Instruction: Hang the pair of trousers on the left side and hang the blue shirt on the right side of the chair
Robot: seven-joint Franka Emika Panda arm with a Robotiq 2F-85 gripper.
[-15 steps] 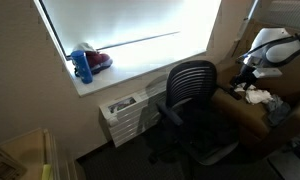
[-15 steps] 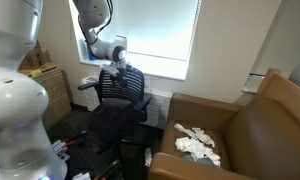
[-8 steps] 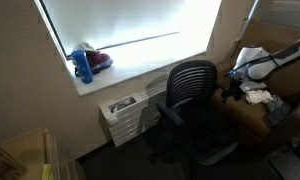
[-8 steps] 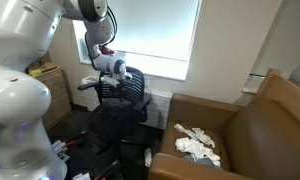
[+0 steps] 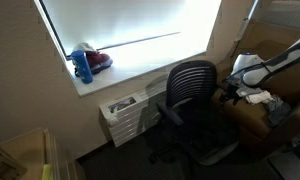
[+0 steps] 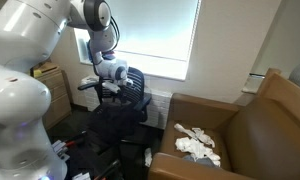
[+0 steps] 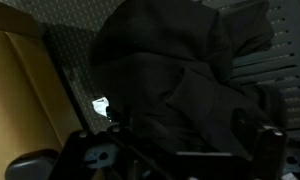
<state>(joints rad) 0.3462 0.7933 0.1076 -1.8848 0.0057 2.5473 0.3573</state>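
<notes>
shows the hand [image 5: 230,92] lower than a second ago, dropped from above the back of the chair [image 5: 190,88] to about armrest height, closer to the seat. keeps it wide open as before, with nothing gripped. finds the pair of trousers [image 7: 180,70] heaped dark on the chair seat, just below and ahead of the open hand in the wrist view, not yet between its fingers. leaves a brown armchair [image 6: 260,120] beside the chair, with a white cloth [image 6: 195,143] on its cushion.
</notes>
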